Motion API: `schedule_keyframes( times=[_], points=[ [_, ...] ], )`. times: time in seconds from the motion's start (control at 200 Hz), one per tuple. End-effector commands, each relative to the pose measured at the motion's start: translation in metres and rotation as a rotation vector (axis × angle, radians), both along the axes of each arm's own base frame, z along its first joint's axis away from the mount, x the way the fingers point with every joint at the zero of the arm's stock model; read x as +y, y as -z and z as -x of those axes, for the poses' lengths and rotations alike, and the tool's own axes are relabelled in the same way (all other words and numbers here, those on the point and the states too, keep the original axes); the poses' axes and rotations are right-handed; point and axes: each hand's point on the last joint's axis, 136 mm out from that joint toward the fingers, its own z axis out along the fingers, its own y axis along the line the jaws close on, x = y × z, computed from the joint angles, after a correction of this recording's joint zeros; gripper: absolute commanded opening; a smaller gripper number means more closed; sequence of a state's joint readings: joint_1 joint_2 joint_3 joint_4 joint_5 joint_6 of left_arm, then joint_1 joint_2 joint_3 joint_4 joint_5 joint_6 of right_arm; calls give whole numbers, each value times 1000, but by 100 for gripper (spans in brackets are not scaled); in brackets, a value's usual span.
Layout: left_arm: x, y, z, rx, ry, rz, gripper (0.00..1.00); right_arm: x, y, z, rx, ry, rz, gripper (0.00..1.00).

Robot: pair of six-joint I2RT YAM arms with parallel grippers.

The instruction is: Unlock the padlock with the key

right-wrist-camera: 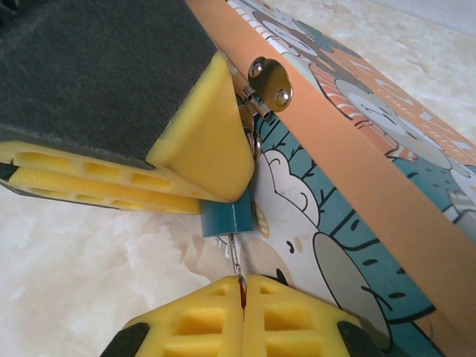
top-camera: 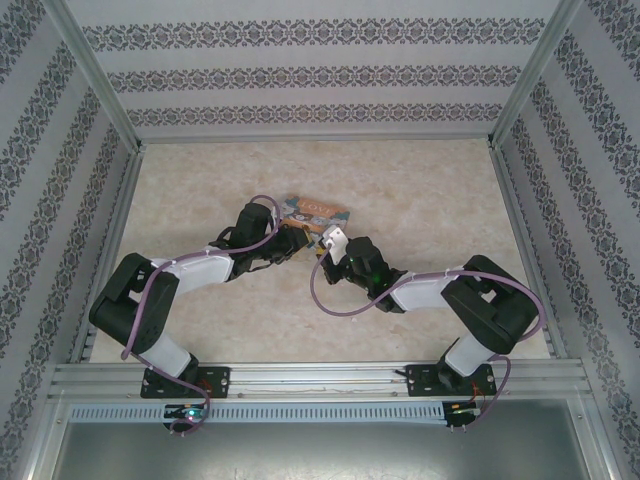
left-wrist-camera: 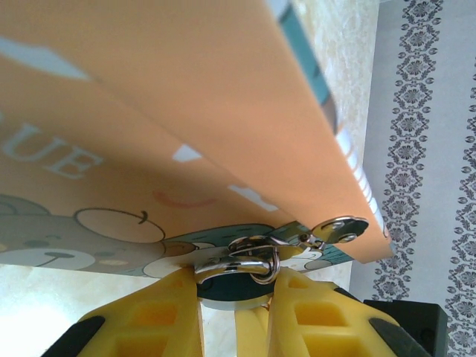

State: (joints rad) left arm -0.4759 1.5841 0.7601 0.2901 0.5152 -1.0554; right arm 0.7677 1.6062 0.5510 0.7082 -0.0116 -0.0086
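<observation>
While tin (right-wrist-camera: 357, 245) crowds behind, key (right-wrist-camera: 236, 256) meets padlock (right-wrist-camera: 227, 219) — pinched.

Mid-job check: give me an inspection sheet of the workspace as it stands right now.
Surface: beige marbled tabletop; the tin sits on it at mid-table.
Job's things: tiny blue-teal padlock hangs by its silvery shackle from the tin's round metal hasp; thin metal key runs up to the padlock's underside.
Clutter: orange-and-blue cartoon tin; nothing else seen.
Grippers: left gripper shut on the padlock; right gripper shut on the key.
Cables: purple cable looped along each arm.
Surroundings: patterned wallpaper walls; aluminium frame rail at the near edge.
</observation>
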Motion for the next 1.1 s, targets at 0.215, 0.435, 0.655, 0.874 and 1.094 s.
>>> schedule_keyframes(
  times=[0.215,0.435,0.655,0.874,1.094],
  points=[
    [-21,-26,15,-40,121,57,22,24,-69,-18,-130,-79,-222,0],
    [-21,-25,15,-39,118,61,22,25,-72,-19,-7,-151,-347,0],
    [-21,-25,15,-37,118,62,22,25,-69,-19,-9,-160,-340,0],
    [-21,-26,15,-40,116,62,22,30,-71,-18,1,-181,-355,0],
    [-22,-24,16,-36,122,59,22,33,-80,-22,-17,-180,-380,0]
  ],
)
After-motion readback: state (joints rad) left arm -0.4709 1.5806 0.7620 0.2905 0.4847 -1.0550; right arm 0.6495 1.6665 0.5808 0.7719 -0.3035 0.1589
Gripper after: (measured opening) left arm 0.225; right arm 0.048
